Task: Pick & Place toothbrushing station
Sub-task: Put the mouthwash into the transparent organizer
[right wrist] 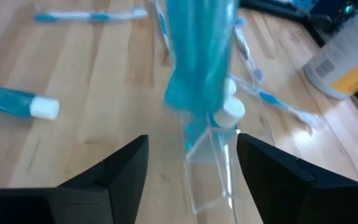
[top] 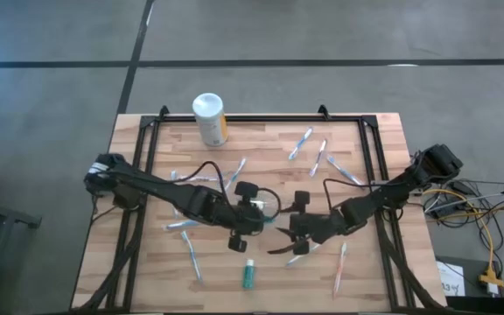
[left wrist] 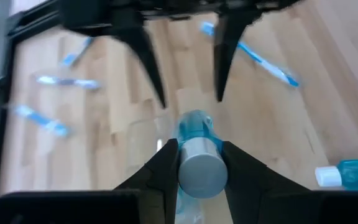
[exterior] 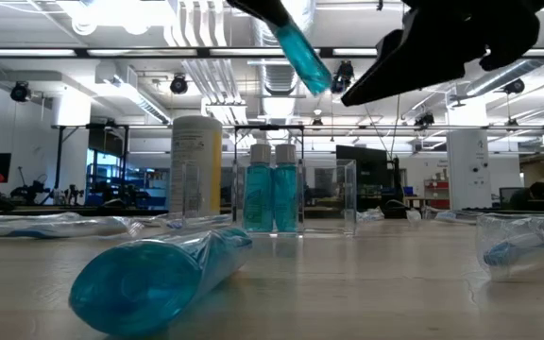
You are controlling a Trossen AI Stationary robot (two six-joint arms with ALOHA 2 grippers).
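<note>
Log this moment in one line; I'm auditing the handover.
left gripper: shut on teal tube | right gripper: open, facing it | clear cup: two tubes inside

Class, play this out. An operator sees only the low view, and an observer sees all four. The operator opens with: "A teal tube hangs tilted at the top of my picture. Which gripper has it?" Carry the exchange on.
Observer: The left gripper. Its wrist view shows the teal tube pinched between its two fingers.
Operator: And the dark shape beside it?
Observer: That is the right gripper. Its fingers stand wide apart with nothing pinched between them.
Operator: Is the tube lined up with the clear cup, or only in front of it?
Observer: Only in front of it. In the right wrist view the tube's lower end hangs nearer the camera than the clear cup.
</note>
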